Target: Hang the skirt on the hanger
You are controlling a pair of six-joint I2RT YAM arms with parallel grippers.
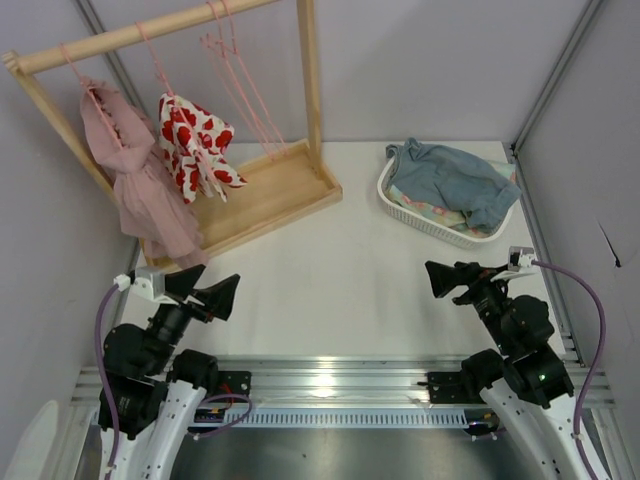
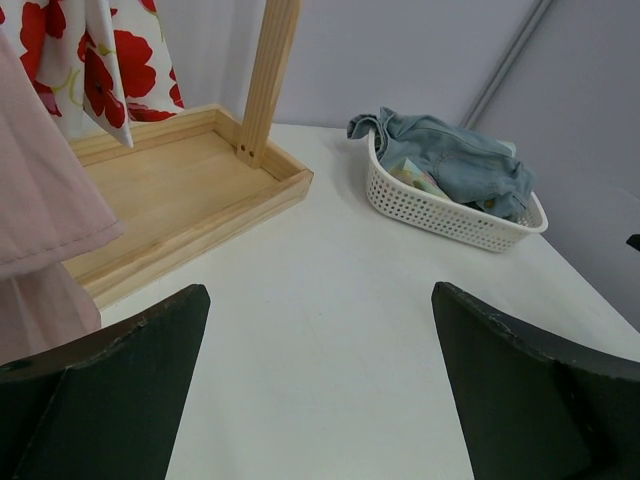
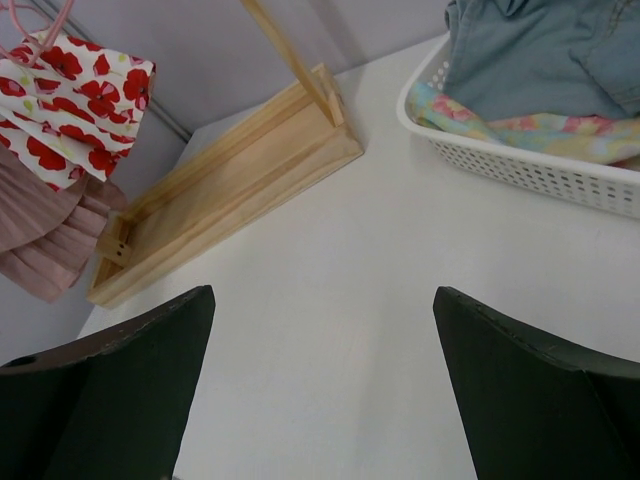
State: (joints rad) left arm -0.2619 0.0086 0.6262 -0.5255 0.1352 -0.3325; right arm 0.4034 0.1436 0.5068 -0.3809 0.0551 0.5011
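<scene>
**Skirt hanging at the rack, both arms' fingers wide apart and empty**

Nearest to you, the left fingers stand spread wide with nothing between them. They sit well above the white counter, just in front of the wooden rack and pointing toward its base tray. The right fingers are spread just as wide and are also empty. They are well to the right of the rack, over bare counter. In each wrist view you see only counter between the two dark tips, from the left and from the right.

Beyond them, the rack's shallow tray rests flat on the counter, with an upright post rising from its right end. Right of the rack, well apart from it, sits a white perforated basket. A blue-grey cloth is heaped in it over some patterned fabric.

Farther back, the skirt hangs under the rack's top rail, over the left part of the tray. It is suspended from the hanger, whose long neck hooks over the rail. A pink ruffled garment hangs just beside the skirt at the rack's left end, on its own pink hanger. Spare pink hangers dangle bare from the rail toward the rack's right post.
</scene>
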